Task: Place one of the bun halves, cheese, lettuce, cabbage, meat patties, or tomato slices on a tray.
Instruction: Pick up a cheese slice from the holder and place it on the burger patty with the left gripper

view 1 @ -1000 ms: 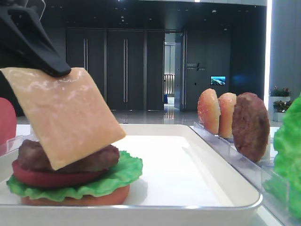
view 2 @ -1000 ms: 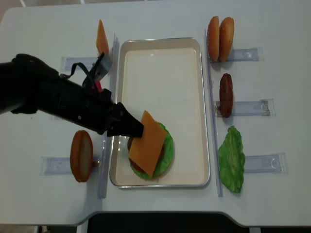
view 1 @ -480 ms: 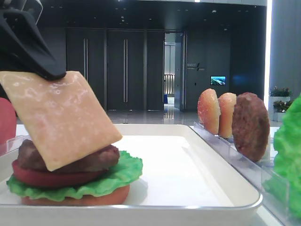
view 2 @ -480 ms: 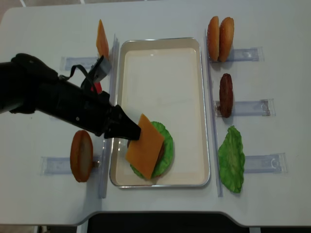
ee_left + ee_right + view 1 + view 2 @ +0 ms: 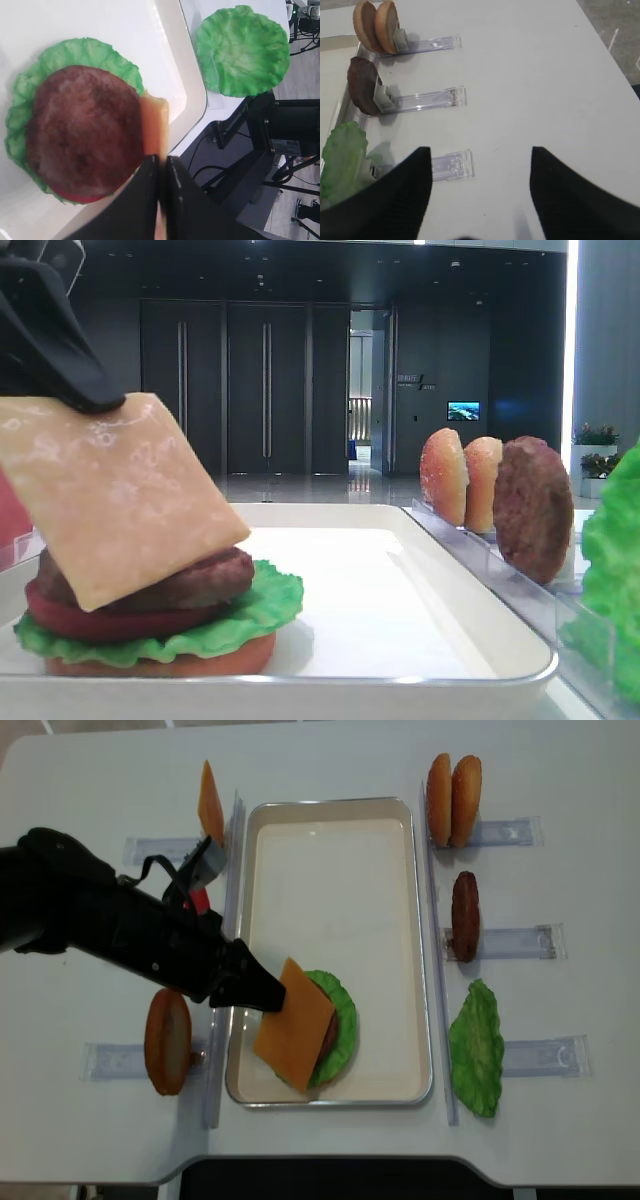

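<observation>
The black left gripper (image 5: 262, 995), jaws pinched on a tilted pale-orange square cheese slice (image 5: 294, 1037), holds it above the brown round patty (image 5: 165, 580).

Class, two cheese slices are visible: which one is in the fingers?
The cheese tilted over the burger stack, pinched at one corner; the other cheese slice stands in its rack.

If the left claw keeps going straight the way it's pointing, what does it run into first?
Probably the meat patty atop the stacked burger on the tray. The left claw, shut on the cheese, points down toward it, though its height is unclear.
</observation>
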{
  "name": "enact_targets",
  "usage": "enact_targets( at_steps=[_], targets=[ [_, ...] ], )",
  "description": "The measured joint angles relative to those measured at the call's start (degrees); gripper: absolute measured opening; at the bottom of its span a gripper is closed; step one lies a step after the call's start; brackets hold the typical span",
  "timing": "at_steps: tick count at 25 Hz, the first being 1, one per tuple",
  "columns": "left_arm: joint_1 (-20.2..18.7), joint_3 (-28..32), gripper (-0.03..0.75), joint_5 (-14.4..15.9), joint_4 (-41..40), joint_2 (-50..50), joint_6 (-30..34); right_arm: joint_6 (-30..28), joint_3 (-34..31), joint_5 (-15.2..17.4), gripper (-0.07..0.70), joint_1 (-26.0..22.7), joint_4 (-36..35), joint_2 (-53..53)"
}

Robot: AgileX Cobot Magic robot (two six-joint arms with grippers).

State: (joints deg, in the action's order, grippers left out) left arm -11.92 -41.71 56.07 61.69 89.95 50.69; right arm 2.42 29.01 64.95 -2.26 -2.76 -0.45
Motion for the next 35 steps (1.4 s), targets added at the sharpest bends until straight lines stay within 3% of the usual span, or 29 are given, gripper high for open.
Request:
enact_targets(
  at_steps=[19, 35],
  targets=[
    [1.18, 0.0, 0.015, -1.97, -4.12, 0.0, -1.06, 0.0, 0.0, 0.0, 0.413, 0.0, 0.0, 0.0],
    [1.18, 0.0, 0.015, -7.13, -5.87, 0.0, -1.92, 0.0, 0.0, 0.0, 0.413, 0.0, 0.0, 0.0]
  ],
)
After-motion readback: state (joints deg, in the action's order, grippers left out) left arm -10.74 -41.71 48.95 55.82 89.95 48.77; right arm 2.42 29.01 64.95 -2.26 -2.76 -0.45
